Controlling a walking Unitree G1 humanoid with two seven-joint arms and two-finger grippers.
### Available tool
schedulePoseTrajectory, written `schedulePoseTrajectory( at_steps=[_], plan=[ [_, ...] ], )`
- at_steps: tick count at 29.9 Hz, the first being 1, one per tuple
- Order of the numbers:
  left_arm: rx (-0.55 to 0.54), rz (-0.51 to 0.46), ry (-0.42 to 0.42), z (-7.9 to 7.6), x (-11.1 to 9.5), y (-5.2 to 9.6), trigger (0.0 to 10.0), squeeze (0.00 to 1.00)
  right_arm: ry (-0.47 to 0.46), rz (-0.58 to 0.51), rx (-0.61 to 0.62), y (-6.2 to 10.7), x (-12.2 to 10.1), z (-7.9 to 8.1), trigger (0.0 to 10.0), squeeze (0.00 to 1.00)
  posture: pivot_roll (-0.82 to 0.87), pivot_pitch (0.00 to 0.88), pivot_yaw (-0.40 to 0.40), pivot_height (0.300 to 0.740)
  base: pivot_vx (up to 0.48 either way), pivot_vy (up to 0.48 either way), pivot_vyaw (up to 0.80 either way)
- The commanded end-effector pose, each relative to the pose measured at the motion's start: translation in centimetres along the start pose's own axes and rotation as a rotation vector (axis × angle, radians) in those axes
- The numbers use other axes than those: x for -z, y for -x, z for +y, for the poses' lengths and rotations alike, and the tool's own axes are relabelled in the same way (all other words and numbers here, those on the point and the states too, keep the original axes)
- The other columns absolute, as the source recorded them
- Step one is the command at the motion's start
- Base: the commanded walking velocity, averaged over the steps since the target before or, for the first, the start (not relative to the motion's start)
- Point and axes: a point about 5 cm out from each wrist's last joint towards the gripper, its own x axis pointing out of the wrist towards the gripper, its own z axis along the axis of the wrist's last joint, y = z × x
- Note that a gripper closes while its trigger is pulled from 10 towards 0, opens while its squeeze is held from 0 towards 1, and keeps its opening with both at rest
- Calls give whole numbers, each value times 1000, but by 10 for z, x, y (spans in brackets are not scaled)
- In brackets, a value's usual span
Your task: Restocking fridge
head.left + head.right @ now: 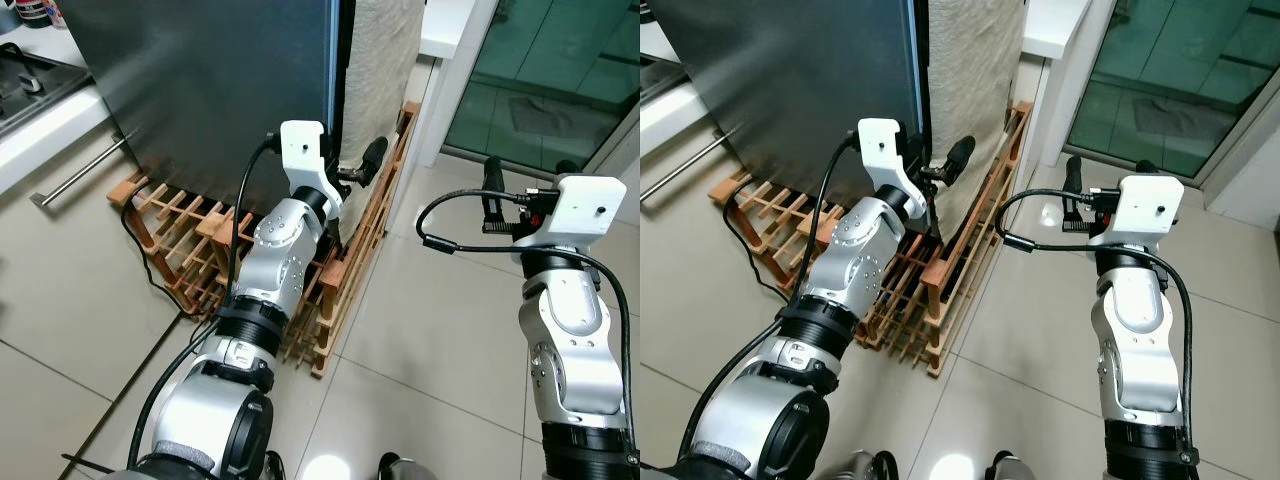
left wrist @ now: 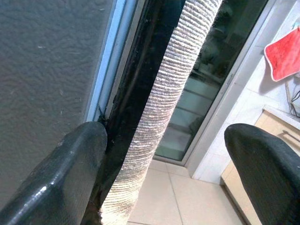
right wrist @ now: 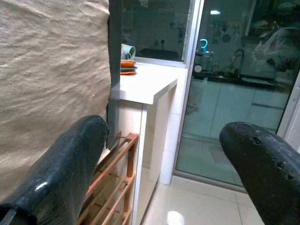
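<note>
The fridge's dark grey side wall stands at the upper left, with the beige front of its shut door just right of it. My left gripper [image 1: 352, 172] is raised at the door's left edge and open. In the left wrist view one finger [image 2: 70, 178] lies against the black seam between the side wall and the door [image 2: 164, 93], while the other stands free in the air. My right gripper [image 1: 528, 175] is held up to the right, open and empty, away from the fridge.
A low wooden slat rack [image 1: 190, 250] lies on the tiled floor under and beside the fridge, with a black cable [image 1: 140, 250] across it. A white drawer front with a bar handle [image 1: 75, 180] is at the left. A white counter [image 1: 450, 25] and a glass sliding door [image 1: 540, 80] stand at the right.
</note>
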Motion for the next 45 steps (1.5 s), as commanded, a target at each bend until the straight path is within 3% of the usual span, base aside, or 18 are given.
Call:
schedulePoseTrajectory(
  at_steps=[1,2,10,13,19,24,27,28,29,30,31,33,35,36,38,39,41,45],
  plan=[
    [254,-7,121,-85,5,-22,10000,0,3,16,23,3,3,-5,10000,12,-231,140,34,740,0,0,0],
    [323,-18,145,-94,4,-20,10000,0,7,15,24,3,3,-7,10000,16,-229,139,30,740,0,0,0],
    [528,-41,225,-119,3,-11,10000,0,17,10,27,2,2,-11,10000,16,-227,136,21,740,0,0,0],
    [680,-23,252,-134,4,0,10000,0,23,6,34,1,2,-15,10000,16,-223,133,20,740,0,0,0],
    [653,-10,262,-127,6,1,10000,0,29,12,42,1,4,-18,10000,16,-218,131,20,740,0,0,0],
    [476,-26,202,-90,0,4,10000,0,31,0,46,0,1,-16,10000,20,-211,124,26,740,0,0,0],
    [363,-68,190,-65,-14,14,10000,0,38,-18,40,0,-2,-15,10000,20,-205,122,28,740,0,0,0],
    [258,-118,127,-43,-28,24,10000,0,35,-31,30,3,-5,-12,10000,20,-198,118,27,740,0,0,0],
    [258,-118,127,-43,-28,24,10000,0,35,-31,30,3,-5,-12,10000,20,-198,118,27,740,0,0,0],
    [139,-152,71,-23,-39,34,10000,0,27,-32,8,8,-7,-8,10000,20,-195,118,27,740,0,0,0],
    [139,-152,71,-23,-39,34,10000,0,27,-32,8,8,-7,-8,10000,20,-195,118,27,740,0,0,0],
    [5,-169,-16,-3,-45,45,10000,0,14,-22,-26,13,-5,-3,10000,20,-177,116,20,740,0,0,0],
    [-207,-179,-64,26,-48,58,10000,0,-3,-3,-57,17,-1,2,10000,20,-166,112,15,740,0,0,0],
    [-341,-181,-136,42,-50,68,10000,0,-22,5,-77,16,1,6,10000,12,-159,109,13,740,0,0,0],
    [-378,-180,-156,46,-50,71,10000,0,-30,7,-88,14,2,8,10000,20,-154,104,10,740,0,0,0],
    [-468,-164,-221,56,-48,78,10000,0,-63,11,-121,7,2,15,10000,12,-148,97,5,740,0,0,0],
    [-547,-134,-298,62,-47,83,10000,0,-81,16,-167,0,3,24,10000,16,-148,94,3,740,0,0,0],
    [-644,-97,-438,72,-44,86,10000,0,-58,27,-235,-19,8,35,10000,8,-131,85,-6,740,0,0,0]
  ],
)
